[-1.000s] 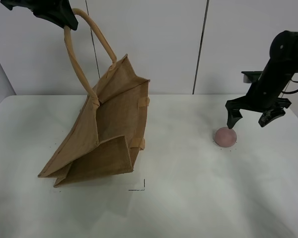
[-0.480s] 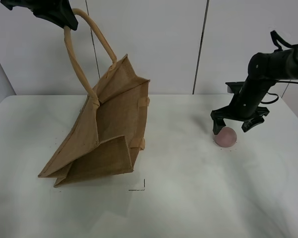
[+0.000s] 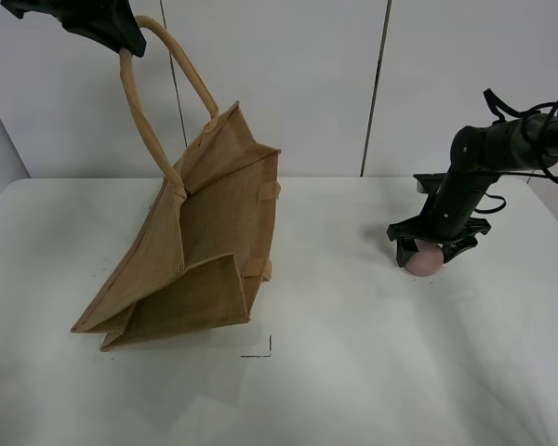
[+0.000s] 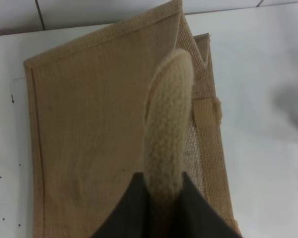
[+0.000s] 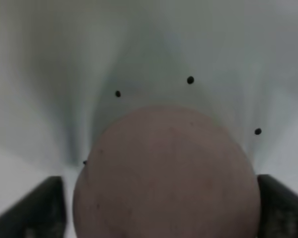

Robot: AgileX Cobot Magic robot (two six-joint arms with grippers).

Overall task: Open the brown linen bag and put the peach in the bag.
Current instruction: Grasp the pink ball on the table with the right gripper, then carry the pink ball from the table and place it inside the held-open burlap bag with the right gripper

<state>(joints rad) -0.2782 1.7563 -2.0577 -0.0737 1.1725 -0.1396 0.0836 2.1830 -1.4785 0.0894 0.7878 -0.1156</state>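
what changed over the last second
The right gripper dropped down and leftward over the peach; its open fingers now straddle it, not yet closed. The peach hasn't moved. The left gripper still holds the bag up by its handle, unchanged.

A robot test lab, seemingly: plain white table [image 3: 353, 390] backed by white wall panels [image 3: 279, 93] (dark seams [image 3: 376, 88] between).
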